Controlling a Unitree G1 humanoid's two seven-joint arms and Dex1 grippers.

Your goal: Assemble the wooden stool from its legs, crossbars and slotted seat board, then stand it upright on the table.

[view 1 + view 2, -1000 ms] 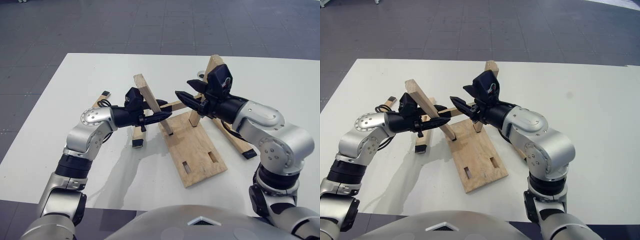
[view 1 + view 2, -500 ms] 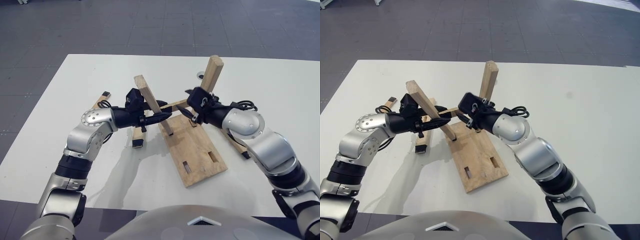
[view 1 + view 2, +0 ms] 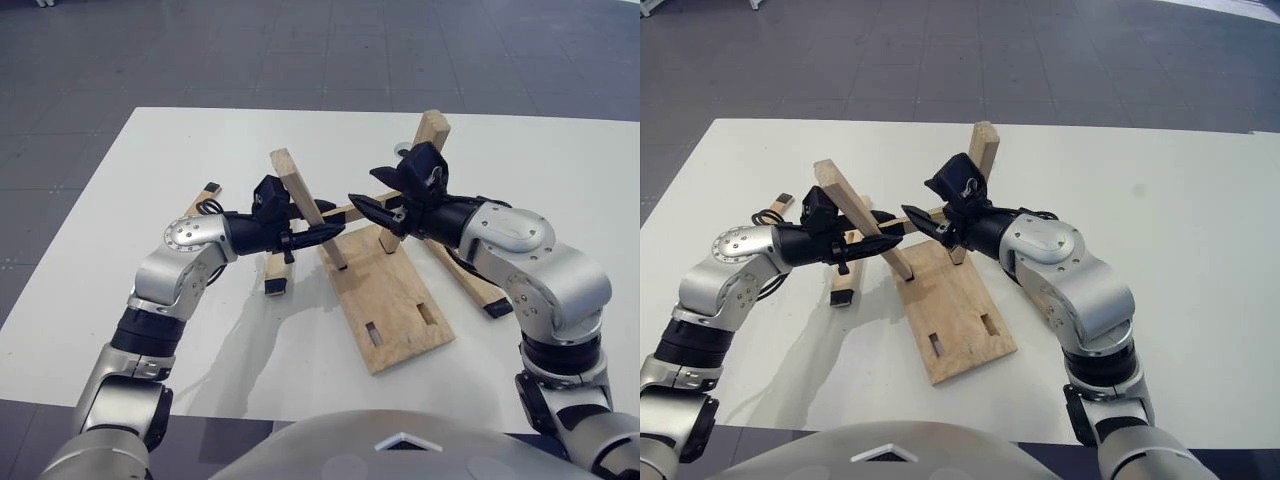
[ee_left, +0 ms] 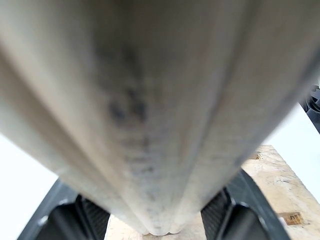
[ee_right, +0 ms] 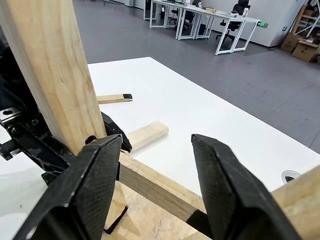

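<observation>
- Above the crossbar (image 5: 160, 192), the right gripper (image 3: 366, 211) stood part open, the bar not between its fingers and neither clearly touching it
- The crossbar ran roughly level across the robot's front, from the slanted leg (image 3: 295, 185) on the left to the upright leg (image 3: 430, 135) on the right, and the jaws opened more along its long axis than across it; whether its ends were seated in the legs could not be told
- The left gripper (image 3: 322, 233) was clamped on the slanted leg just beside the bar's left end, so the right arm was the nearer one to the bar's free stretch
- The upright leg rose close behind the right gripper and looked the likeliest thing to crowd any closing or shifting there
- Both legs stood at the far end of the seat board (image 3: 390, 300), which lay flat on the table (image 3: 180, 150) with its two near slots unfilled
- Loose legs lay on the table to the left (image 3: 276, 272) and right (image 3: 470, 280) of the board, clear of both grippers
</observation>
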